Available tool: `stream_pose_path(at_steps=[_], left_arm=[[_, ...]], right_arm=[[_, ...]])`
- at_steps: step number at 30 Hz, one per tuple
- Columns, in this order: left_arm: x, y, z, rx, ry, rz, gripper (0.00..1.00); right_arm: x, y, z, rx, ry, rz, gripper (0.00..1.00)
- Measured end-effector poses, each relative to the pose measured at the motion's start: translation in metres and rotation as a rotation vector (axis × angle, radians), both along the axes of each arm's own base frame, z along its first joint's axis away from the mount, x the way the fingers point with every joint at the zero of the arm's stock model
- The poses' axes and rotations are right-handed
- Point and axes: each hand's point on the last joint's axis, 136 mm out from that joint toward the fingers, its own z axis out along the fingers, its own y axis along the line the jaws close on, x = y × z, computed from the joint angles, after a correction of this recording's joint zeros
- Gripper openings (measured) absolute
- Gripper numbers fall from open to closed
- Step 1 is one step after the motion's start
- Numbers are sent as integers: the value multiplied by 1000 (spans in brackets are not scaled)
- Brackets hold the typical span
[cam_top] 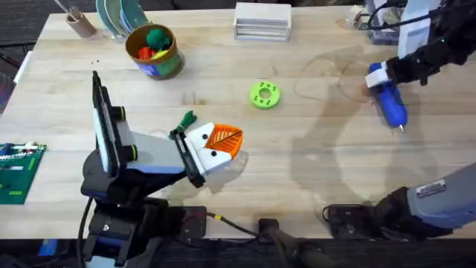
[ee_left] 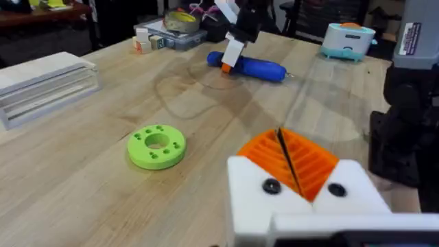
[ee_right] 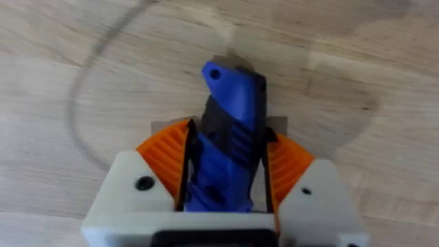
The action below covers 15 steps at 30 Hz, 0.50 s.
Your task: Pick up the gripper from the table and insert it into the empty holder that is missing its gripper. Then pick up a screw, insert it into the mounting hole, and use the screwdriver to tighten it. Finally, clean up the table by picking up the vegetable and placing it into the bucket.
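Apparently mid-fastening, the right end effector [ee_right: 223,178] clamps the blue screwdriver [cam_top: 388,100] at the counter's [cam_top: 312,186] two o'clock, next needing its bit carried to the pinched-shut left end effector [cam_top: 216,145].

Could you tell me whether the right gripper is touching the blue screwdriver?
Touching. The right wrist view shows the right gripper with its orange pads pressed against both sides of the screwdriver.

- No text, brand, number or sign can be read anywhere in these views.
- The bucket [cam_top: 155,50], at about 11 o'clock on the table, has a blue-green label; its print is too small to read.
- A sticker on the dark post [ee_left: 410,40] shows unreadable marks.
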Motion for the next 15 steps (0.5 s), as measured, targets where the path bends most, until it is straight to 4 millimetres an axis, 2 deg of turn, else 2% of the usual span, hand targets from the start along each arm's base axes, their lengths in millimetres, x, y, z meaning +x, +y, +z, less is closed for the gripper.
stream_pose_path(at_steps=[8, 15], left_arm=[[0, 0, 0, 0, 0, 0, 8], [0, 0, 0, 0, 0, 0, 8]], right_arm=[[0, -1, 0, -5, -2, 2, 449], [1, -3, 0, -16, -3, 4, 182]])
